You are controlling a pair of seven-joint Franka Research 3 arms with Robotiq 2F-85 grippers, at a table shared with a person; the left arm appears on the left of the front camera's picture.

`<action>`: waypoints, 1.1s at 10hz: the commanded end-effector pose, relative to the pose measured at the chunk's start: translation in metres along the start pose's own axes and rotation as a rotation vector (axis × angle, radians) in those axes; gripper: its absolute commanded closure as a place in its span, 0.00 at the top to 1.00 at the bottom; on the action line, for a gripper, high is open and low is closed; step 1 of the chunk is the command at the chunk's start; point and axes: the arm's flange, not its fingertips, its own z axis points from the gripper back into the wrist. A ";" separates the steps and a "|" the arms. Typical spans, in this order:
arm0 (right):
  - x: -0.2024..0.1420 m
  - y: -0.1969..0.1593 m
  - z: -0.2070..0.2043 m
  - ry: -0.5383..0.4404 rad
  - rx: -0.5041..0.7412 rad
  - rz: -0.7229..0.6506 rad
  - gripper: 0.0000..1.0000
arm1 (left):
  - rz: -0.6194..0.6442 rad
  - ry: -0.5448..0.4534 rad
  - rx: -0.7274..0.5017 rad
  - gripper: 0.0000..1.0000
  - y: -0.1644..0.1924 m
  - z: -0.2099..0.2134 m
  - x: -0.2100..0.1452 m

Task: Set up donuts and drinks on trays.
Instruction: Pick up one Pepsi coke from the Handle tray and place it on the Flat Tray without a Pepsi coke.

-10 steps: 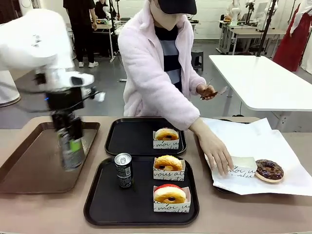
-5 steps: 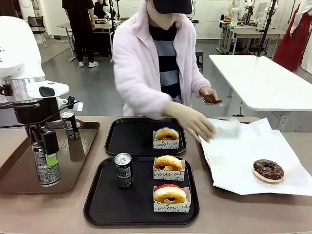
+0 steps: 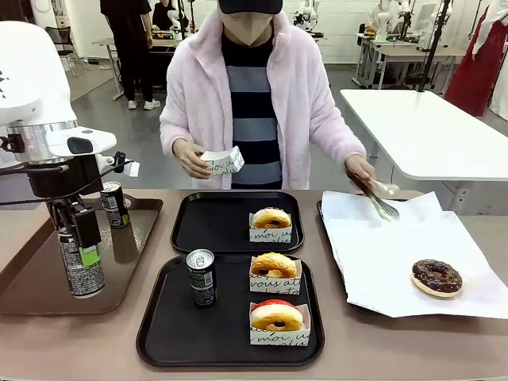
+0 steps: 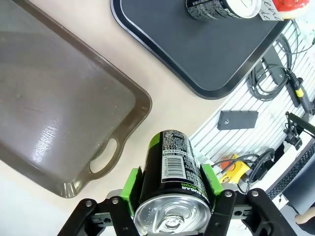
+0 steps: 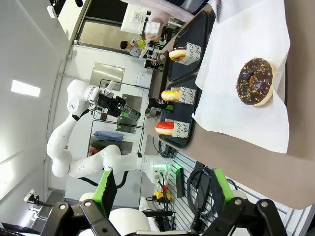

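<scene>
Drink can (image 3: 81,271) gripped upright by left gripper (image 3: 79,248) over brown tray (image 3: 32,266); right gripper (image 5: 163,192) spread wide, empty.

**Front view:** fixed on the robot's side, facing across the desk (image 3: 48,349) to the person (image 3: 254,103) at 12 o'clock. Mid-range, full desk width.

**Left wrist view:** looks down along the left claw (image 4: 170,184), very near the gripped can (image 4: 174,157). Brown tray (image 4: 59,98) at 10 o'clock.

**Right wrist view:** rolled sideways, well back. Right claw (image 5: 163,189) at 6 o'clock, chocolate donut (image 5: 254,81) at 2 o'clock.

**Overlap:** all three views share the near black tray (image 3: 167,333). The front and left wrist views share the standing can (image 3: 202,278).
</scene>
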 end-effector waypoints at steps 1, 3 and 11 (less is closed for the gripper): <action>0.000 0.001 0.001 -0.003 0.012 0.017 1.00 | -0.018 -0.031 0.023 0.60 0.000 0.002 0.000; 0.000 0.001 0.001 -0.003 0.012 0.017 1.00 | -0.015 -0.049 0.026 0.60 -0.001 0.002 0.001; 0.000 0.001 0.001 -0.003 0.012 0.017 1.00 | -0.069 -0.236 0.092 0.60 0.006 0.011 0.055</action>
